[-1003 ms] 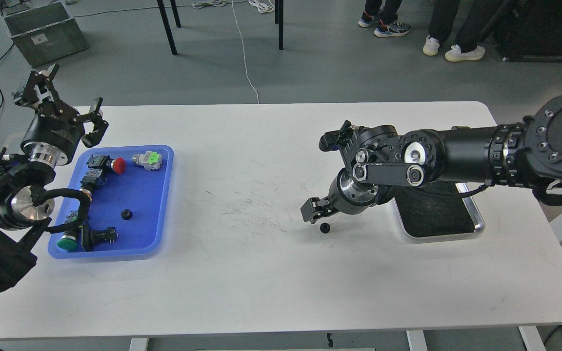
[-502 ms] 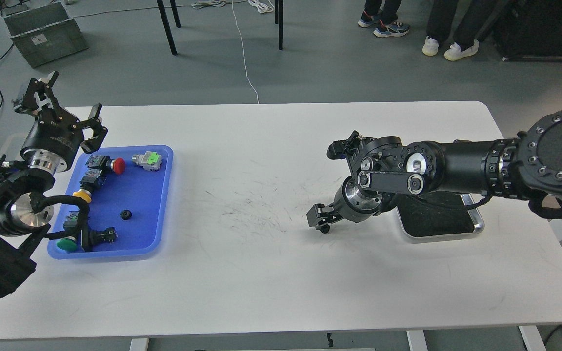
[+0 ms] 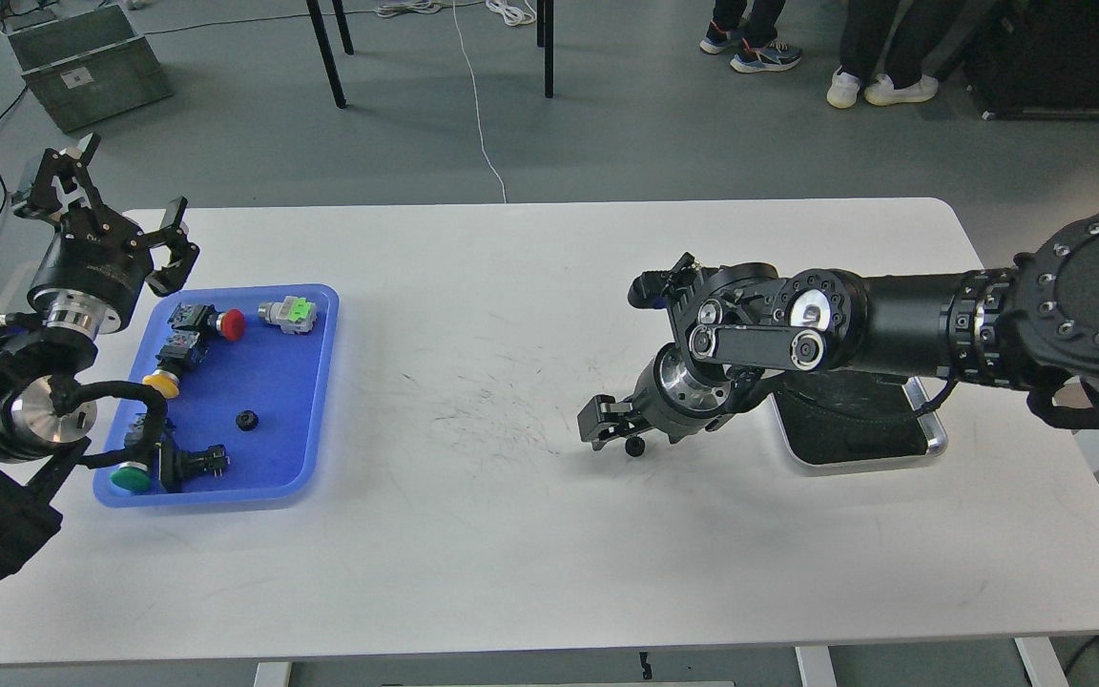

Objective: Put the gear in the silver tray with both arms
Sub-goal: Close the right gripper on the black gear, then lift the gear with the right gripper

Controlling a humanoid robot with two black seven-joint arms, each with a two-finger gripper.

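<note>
A small black gear (image 3: 635, 446) lies on the white table, left of the silver tray (image 3: 934, 441). The tray is partly hidden under my right arm. My right gripper (image 3: 618, 434) is down at table level right at the gear, its jaws apart; one fingertip (image 3: 592, 425) stands left of the gear, which sits by the other finger. I cannot see a firm grasp. My left gripper (image 3: 111, 205) is open and empty, raised above the far left corner of the blue tray (image 3: 321, 382). A second black gear (image 3: 246, 420) lies in the blue tray.
The blue tray holds several push-button switches, with red (image 3: 233, 324), yellow (image 3: 160, 384) and green (image 3: 130, 476) caps, and a grey and green part (image 3: 290, 313). People's feet and table legs are on the floor beyond the table.
My right gripper came down from just above the gear to table level and shifted slightly left. The gear has stayed in place. My left gripper drifted a little left.
</note>
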